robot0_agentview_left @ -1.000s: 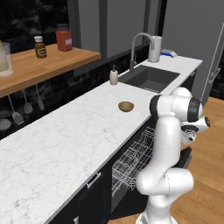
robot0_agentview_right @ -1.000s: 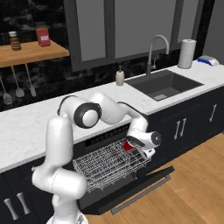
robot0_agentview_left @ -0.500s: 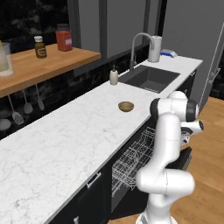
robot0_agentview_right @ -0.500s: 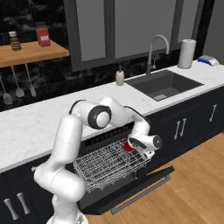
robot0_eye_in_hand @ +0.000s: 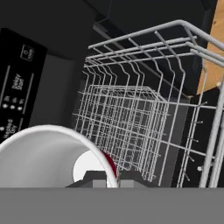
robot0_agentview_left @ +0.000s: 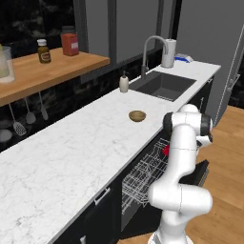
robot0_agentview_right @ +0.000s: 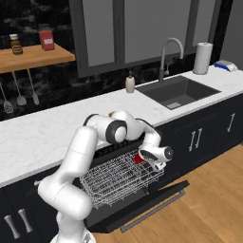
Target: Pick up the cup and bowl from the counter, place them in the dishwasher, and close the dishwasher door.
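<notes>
Red at the centre of the right base view, the cup (robot0_agentview_right: 138,158) is clamped by its rim in the gripper (robot0_agentview_right: 148,160), held over the dishwasher (robot0_agentview_right: 121,178) rack for lowering; the bowl (robot0_agentview_left: 137,116) remains on the counter (robot0_agentview_left: 71,152).

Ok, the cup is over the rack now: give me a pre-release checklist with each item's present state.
1. Gripper shut on the cup rim: ok.
2. Cup over the pulled-out wire rack of the dishwasher: ok.
3. Dishwasher door lowered, clear of the arm: ok.
4. Rack beneath the cup free of other dishes: ok, bare wires in the hand view.
5. Cup resting on the rack wires: cannot tell.
6. Bowl loaded: not ok, it sits on the counter.
</notes>
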### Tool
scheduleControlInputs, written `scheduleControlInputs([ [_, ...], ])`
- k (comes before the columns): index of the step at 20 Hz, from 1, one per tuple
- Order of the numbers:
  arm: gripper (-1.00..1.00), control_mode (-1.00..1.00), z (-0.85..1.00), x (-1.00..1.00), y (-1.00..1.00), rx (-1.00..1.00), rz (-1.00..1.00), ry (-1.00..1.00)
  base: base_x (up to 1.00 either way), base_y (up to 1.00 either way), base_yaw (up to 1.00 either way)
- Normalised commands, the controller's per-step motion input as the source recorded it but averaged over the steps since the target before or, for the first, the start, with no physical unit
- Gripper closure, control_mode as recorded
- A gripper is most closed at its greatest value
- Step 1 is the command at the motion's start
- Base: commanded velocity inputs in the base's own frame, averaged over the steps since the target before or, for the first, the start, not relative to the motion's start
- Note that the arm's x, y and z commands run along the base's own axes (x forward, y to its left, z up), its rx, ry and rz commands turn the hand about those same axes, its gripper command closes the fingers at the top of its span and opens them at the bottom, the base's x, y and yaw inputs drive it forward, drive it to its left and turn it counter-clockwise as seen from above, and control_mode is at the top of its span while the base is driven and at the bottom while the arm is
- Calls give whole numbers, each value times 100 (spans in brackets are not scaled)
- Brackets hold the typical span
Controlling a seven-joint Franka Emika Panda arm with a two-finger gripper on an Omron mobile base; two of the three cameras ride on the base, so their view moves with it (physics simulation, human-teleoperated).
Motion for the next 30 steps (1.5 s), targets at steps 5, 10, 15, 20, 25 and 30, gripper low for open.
scheduleControlInputs([
  [5, 100, -100, -45, 44, 0, 0, 0, 0, 0, 0, 0],
  [10, 100, -100, -45, 29, 0, 0, 0, 0, 0, 0, 0],
  [15, 100, -100, -34, 29, 0, 0, 0, 3, 0, 0, 0],
  [20, -100, -100, -23, 41, 0, 0, 0, 9, 0, 0, 0],
  [25, -100, -100, -6, 21, 0, 0, 0, 7, 0, 0, 0],
  [30, -100, -100, 9, -27, -10, 0, -1, -1, 0, 0, 0],
])
